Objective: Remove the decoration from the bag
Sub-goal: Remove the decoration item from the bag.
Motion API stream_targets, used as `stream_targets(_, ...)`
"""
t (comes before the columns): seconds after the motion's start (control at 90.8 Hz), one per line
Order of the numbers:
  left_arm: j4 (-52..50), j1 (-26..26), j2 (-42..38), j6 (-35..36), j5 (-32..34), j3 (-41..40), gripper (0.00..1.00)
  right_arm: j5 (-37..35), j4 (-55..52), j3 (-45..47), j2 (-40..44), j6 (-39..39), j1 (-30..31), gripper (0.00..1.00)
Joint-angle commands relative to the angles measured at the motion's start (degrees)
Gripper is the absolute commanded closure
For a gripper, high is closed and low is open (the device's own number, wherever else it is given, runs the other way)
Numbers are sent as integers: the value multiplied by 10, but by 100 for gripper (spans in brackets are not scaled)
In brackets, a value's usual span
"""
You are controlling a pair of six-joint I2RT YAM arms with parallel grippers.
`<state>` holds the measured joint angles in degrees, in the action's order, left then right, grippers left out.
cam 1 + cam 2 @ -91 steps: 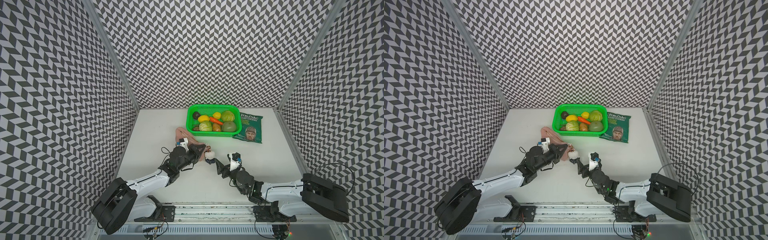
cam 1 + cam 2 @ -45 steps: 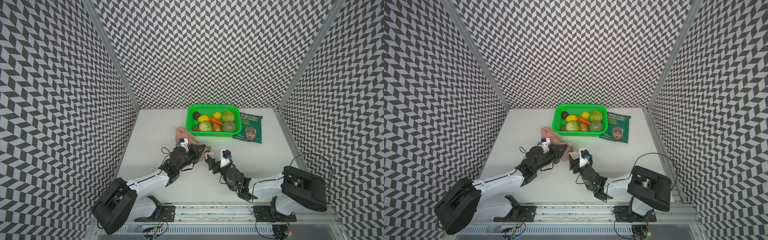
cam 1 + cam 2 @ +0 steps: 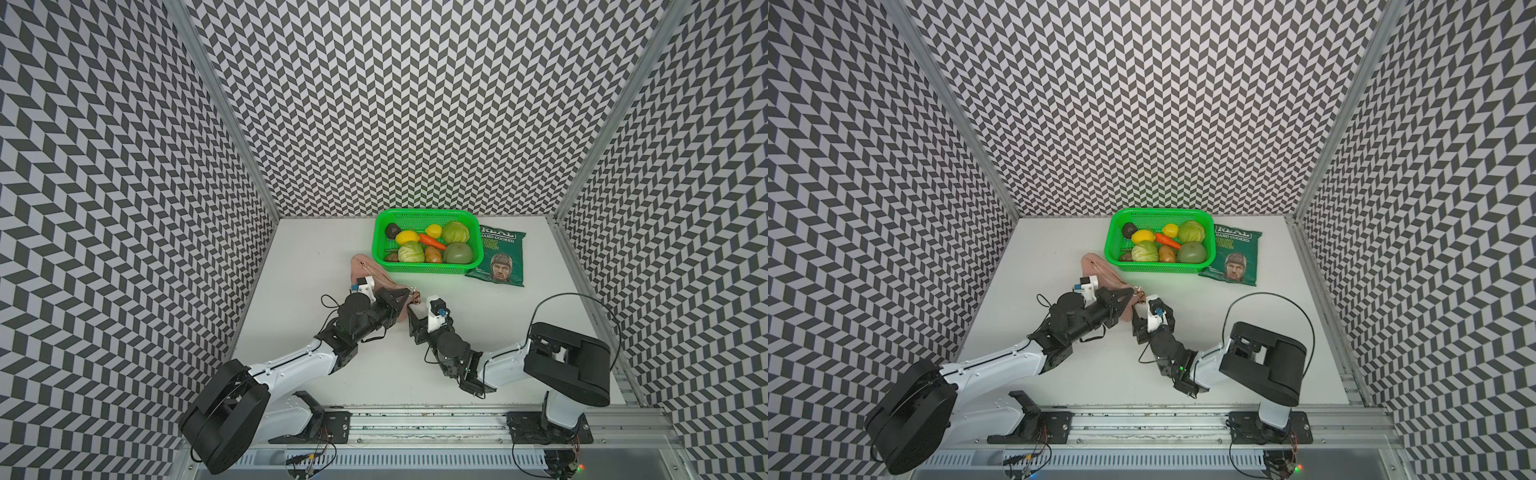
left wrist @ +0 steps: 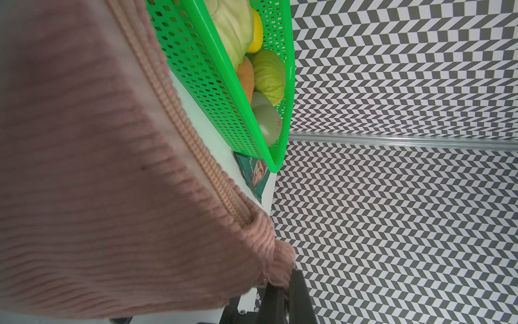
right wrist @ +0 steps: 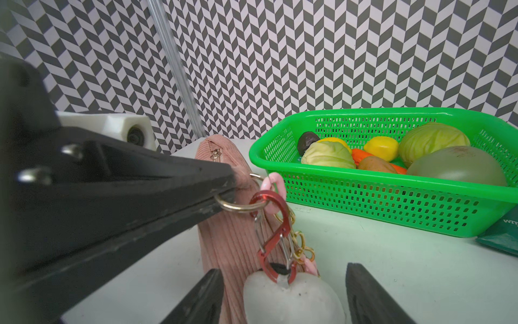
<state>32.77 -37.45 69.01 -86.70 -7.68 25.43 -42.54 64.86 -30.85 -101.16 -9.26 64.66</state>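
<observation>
The left claw [image 5: 228, 190] is clamped shut on the near end of the pink bag [image 5: 224, 246], right by its gold ring [image 5: 238, 207]; the claw holds the bag up over the white surface [image 5: 392, 266], in front and to the left of the green basket [image 5: 364, 193]; the white decoration [image 5: 294, 301] hangs from that ring by a red clip [image 5: 273, 238]; the right claw [image 5: 284, 270] stands open, one finger on either side of the decoration, neither touching it.

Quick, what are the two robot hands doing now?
Left gripper: shut on the bag end.
Right gripper: open, jaws either side of the decoration.
</observation>
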Motion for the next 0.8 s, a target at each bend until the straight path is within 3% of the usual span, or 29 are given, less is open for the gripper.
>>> stream_targets(0.0, 11, 3, -17, 2, 10, 16, 100, 3, 39, -12, -13, 7, -8, 31)
stream_targets(0.562, 22, 4, -6, -1, 3, 10, 100, 31, 29, -37, -29, 23, -17, 31)
stream_targets(0.793, 19, 4, -10, 1, 5, 9, 100, 61, 9, -36, -23, 26, -21, 46)
